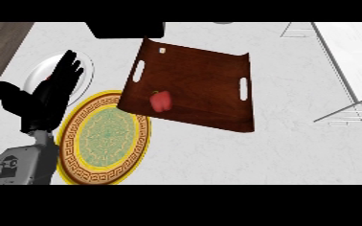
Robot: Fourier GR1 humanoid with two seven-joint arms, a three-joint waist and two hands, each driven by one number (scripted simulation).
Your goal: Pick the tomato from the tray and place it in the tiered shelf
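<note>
The left hand (53, 93) stands raised at the worktop's left edge, fingers straight and spread, pointing away from the robot, with nothing in them. Its grey forearm (25, 165) comes in at the lower left corner. The right hand shows nowhere.

The hand covers much of a white plate (39, 72) behind it. A black object (127, 28) at the far edge is cut off and hard to identify. The tiered shelf (339, 52) at the right edge shows only as pale rails and a flat panel.

The tomato (161, 101) lies on the dark wooden tray (205, 76), close to its near left corner. A yellow patterned plate (106, 139) sits just left of the tray, its rim under that corner. The worktop (283, 148) is pale marble.
</note>
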